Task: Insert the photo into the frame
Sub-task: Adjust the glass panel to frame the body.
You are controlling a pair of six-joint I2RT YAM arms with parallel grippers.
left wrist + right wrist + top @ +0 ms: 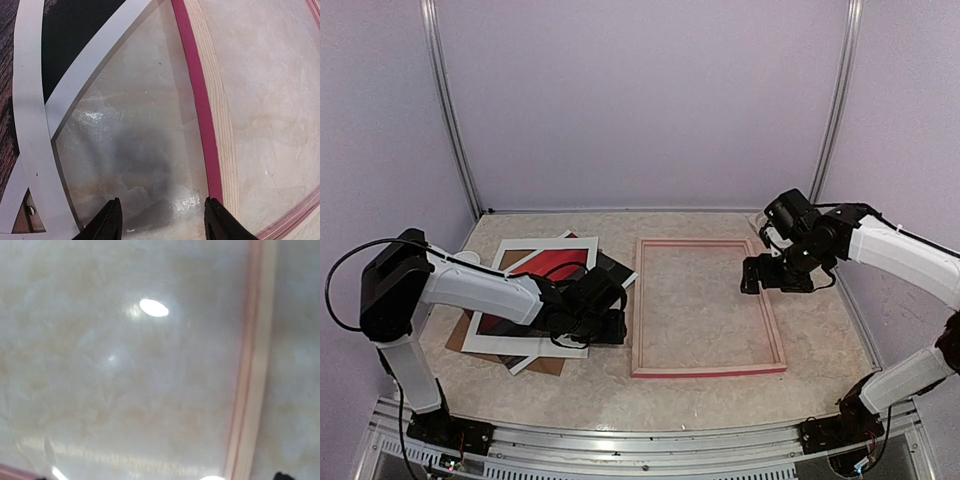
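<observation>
Marbled tabletop [820, 335] bears pink frame [638, 310], photo [563, 270] beside it.

White arm links [480, 288], black joints [390, 290], black cables [328, 285]

Soft overhead light; right wrist view blurred, with white glare spots.

counter [820, 330] — pale marbled top. lying directly on it: frame [708, 370], pink-edged, flat, pale wood side up, right of centre; brown backing board [548, 366], left — under a skewed stack of white mats [485, 345].
</observation>
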